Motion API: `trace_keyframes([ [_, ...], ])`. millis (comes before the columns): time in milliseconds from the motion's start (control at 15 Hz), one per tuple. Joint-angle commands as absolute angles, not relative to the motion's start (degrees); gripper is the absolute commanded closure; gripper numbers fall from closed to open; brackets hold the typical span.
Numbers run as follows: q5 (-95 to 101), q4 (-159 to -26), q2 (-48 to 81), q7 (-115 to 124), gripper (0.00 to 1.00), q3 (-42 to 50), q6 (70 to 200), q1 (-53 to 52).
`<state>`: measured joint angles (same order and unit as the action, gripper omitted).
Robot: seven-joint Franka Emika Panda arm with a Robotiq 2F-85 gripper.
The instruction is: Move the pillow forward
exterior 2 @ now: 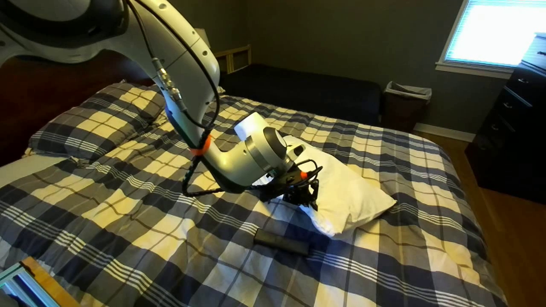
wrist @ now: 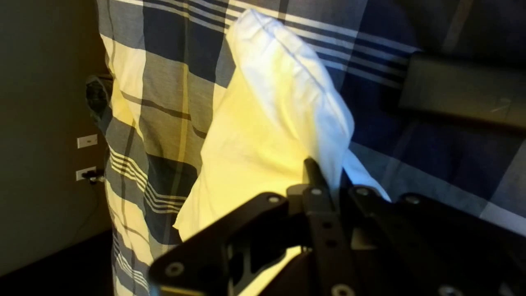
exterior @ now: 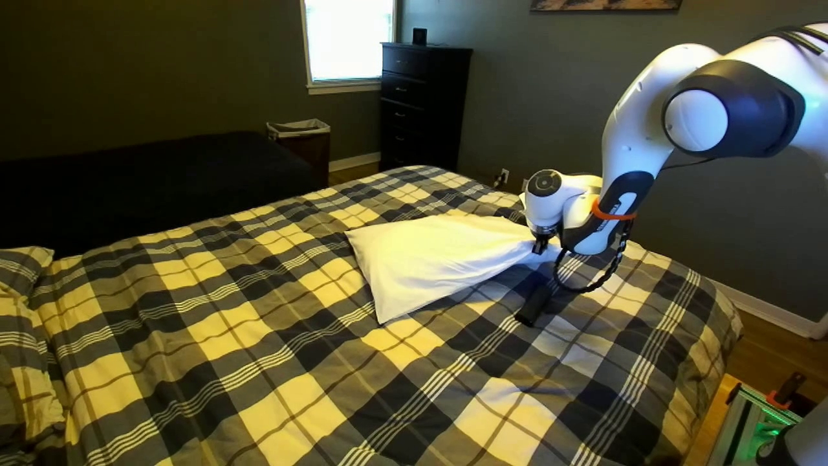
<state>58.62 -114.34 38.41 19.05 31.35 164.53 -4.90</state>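
The plain white pillow [exterior: 430, 259] lies on the plaid bedspread [exterior: 259, 336], with its near edge pulled up into a fold at the gripper; the pillow also shows in an exterior view [exterior 2: 347, 187]. My gripper [exterior: 541, 244] is at that edge, low over the bed, and it also shows in an exterior view [exterior 2: 311, 205]. In the wrist view the gripper's fingers [wrist: 332, 185] are closed on a pinched fold of the pillow [wrist: 250, 152]. The right finger is dark and partly hidden. The arm hides part of the pillow in an exterior view.
A dark flat bar [exterior 2: 281, 242] lies on the bed close to the pillow and gripper. A plaid-covered pillow [exterior 2: 100, 119] rests by the headboard [exterior 2: 25, 102]. A hamper [exterior: 301, 139], a dark dresser [exterior: 424, 103] and a dark second bed [exterior: 149, 181] stand beyond.
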Motion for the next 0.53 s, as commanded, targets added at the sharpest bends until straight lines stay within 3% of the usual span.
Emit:
trace_keyframes([
  [0, 58.6, -114.3, 38.5, 19.1, 0.93, 31.3, 164.5, -4.9],
  [133, 58.6, -114.3, 38.5, 19.1, 0.98, 31.3, 164.5, -4.9],
  [467, 69.0, -113.8, 40.2, 22.7, 0.98, 38.3, 163.8, -11.3],
])
